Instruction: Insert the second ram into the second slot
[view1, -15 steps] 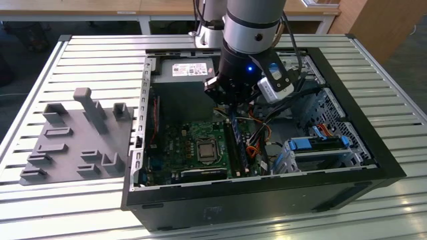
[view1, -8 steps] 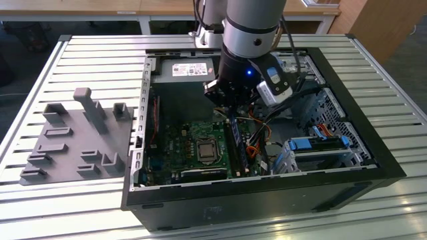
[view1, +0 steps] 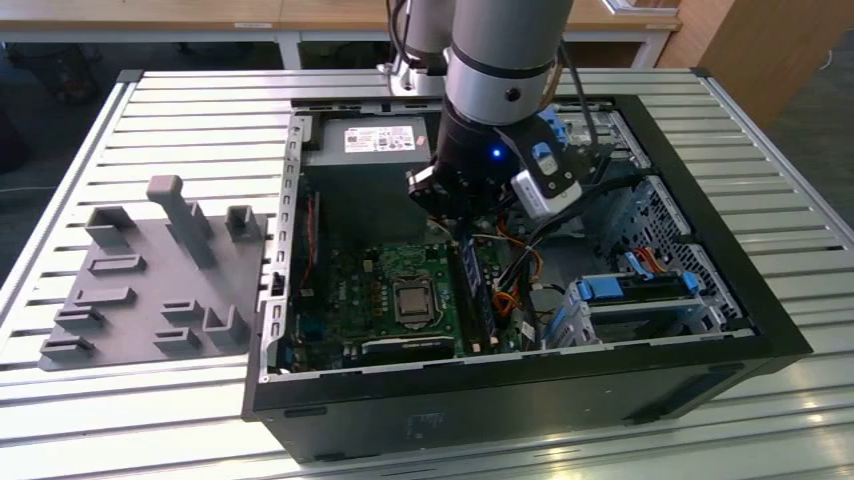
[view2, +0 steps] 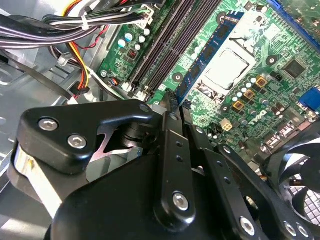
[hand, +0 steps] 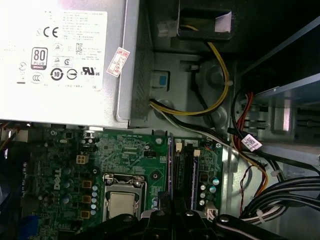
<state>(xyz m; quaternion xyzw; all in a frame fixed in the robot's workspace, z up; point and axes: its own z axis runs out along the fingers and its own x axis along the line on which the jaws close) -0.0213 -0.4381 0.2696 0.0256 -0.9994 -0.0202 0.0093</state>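
The second ram (view2: 210, 55), a thin dark-blue stick, stands on edge along the memory slot closest to the processor socket (view2: 227, 67). My gripper (view2: 172, 106) reaches down into the open computer case (view1: 747, 300), its fingers drawn together over the stick's near end. In the first wrist view the stick (hand: 170, 165) runs straight out from the gripper (hand: 173, 212). The neighbouring black slots (view2: 162, 47) lie beside it. The exterior view has the gripper (view1: 461, 235) over the ram (view1: 470, 290). How deep the stick sits I cannot tell.
The silver power supply (hand: 65, 60) sits beyond the slots. Cable bundles (view2: 75, 25) crowd one side and a black fan (view2: 295, 170) the other. Blue drive-bay brackets (view1: 641, 290) fill the case's corner. A grey fixture tray (view1: 147, 280) lies at the exterior view's left.
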